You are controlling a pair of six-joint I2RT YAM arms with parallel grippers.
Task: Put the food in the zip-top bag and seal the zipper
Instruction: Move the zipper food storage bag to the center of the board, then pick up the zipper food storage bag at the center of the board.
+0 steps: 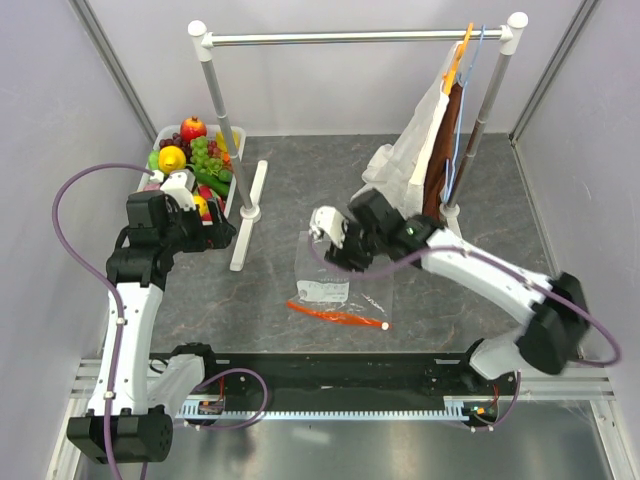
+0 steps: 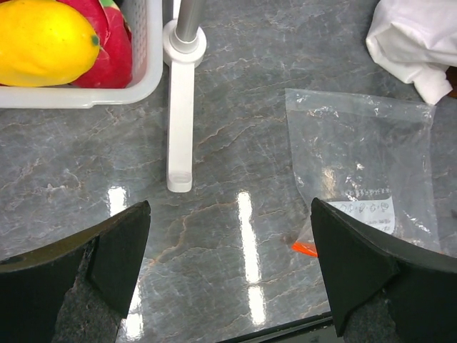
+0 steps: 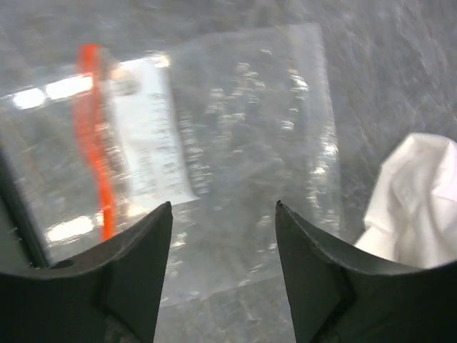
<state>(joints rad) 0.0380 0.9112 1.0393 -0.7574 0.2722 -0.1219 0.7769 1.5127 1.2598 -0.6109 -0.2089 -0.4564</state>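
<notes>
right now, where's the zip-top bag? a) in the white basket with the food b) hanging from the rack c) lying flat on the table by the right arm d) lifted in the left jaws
c: the zip-top bag lies flat on the table, its zipper toward the arm bases.

Spread pincer [image 2: 227, 214] before zip-top bag [image 2: 364, 164]

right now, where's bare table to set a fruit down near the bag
Bare table lies between the rack foot and the zip-top bag, and behind the bag under the rail. Crowded: the basket corner and around the white cloth.
</notes>
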